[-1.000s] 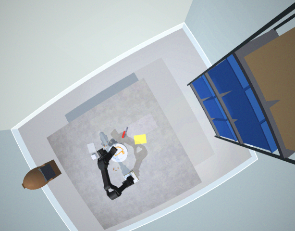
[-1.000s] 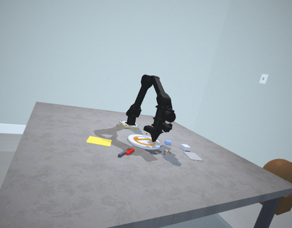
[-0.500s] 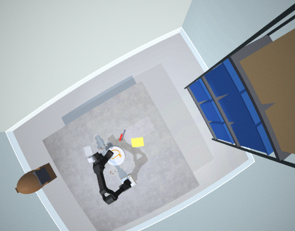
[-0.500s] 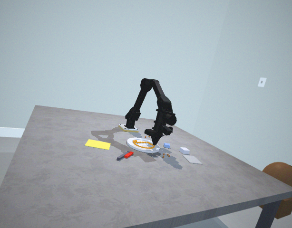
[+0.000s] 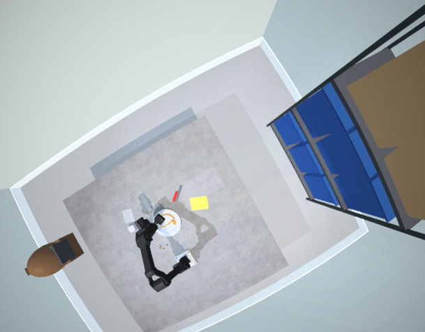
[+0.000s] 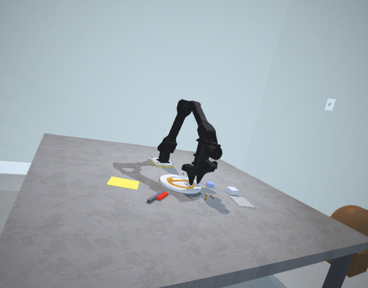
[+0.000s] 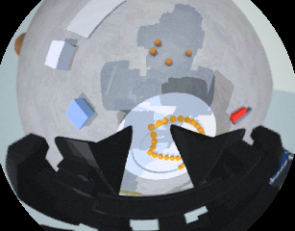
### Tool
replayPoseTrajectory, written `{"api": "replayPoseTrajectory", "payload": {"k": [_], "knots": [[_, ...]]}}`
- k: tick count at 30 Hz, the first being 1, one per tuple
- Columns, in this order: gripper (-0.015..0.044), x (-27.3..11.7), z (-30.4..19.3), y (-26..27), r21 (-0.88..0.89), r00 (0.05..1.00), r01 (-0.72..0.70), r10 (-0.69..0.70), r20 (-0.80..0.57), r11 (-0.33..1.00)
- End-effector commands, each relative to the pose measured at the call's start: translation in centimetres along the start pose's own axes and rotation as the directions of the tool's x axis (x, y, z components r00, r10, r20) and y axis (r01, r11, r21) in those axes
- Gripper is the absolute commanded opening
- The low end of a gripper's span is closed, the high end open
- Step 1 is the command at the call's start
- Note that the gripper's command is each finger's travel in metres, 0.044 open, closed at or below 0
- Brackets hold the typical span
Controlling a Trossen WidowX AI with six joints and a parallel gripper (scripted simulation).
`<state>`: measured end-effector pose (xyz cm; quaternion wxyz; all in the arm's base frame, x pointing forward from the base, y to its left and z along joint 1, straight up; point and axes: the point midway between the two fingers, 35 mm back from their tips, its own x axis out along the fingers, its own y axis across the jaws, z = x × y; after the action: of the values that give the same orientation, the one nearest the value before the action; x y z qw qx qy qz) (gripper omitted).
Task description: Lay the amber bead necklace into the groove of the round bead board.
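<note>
The amber bead necklace (image 5: 174, 222) (image 6: 169, 179) (image 7: 174, 118) lies on the round white bead board (image 5: 167, 234) (image 6: 163, 183) (image 7: 205, 108) in an uneven loop. Its far side curves in an arc in the wrist view, while its left side runs nearly straight, inside the thin curved groove line. Some beads are bunched on the side away from the gripper in the exterior view. My gripper (image 6: 195, 183) (image 7: 151, 128) is open, fingers pointing down low over the board's edge. Nothing shows held; the necklace's left side shows between the fingertips in the wrist view. The right finger hides part of the loop.
Loose brown beads (image 6: 211, 195) (image 7: 168, 62) lie beyond the board. A blue block (image 6: 210, 184) (image 7: 80, 114), a white block (image 6: 232, 190) (image 7: 58, 54) and a flat grey pad (image 6: 242, 201) lie beside it. A red piece (image 6: 162, 196) (image 7: 238, 115) and yellow sheet (image 5: 199, 203) (image 6: 123, 182) lie opposite.
</note>
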<state>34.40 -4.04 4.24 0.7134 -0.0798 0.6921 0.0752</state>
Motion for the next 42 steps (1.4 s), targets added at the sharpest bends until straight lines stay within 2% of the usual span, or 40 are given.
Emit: {"api": "replayPoseTrajectory", "payload": {"k": [1, 4, 24, 31, 36, 41, 42], "knots": [[0.0368, -0.3, 0.0, 0.0, 0.002, 1.0, 0.001, -0.001, 0.0, 1.0], [0.044, -0.1, -0.1, 0.0, 0.0, 1.0, -0.001, 0.001, -0.004, 1.0], [0.044, -0.5, -0.1, 0.0, 0.003, 1.0, 0.001, -0.001, -0.002, 1.0], [0.0256, -3.6, -1.0, -0.3, -0.206, 1.0, 0.001, -0.001, -0.002, 0.978], [0.0125, -3.7, -1.1, -0.3, -0.213, 1.0, 0.001, -0.001, -0.002, 0.977], [0.012, -2.2, -1.1, -0.3, -0.213, 1.0, 0.001, -0.001, -0.002, 0.977], [0.012, -3.0, -1.0, -0.3, -0.205, 1.0, 0.001, -0.001, 0.001, 0.979]]}}
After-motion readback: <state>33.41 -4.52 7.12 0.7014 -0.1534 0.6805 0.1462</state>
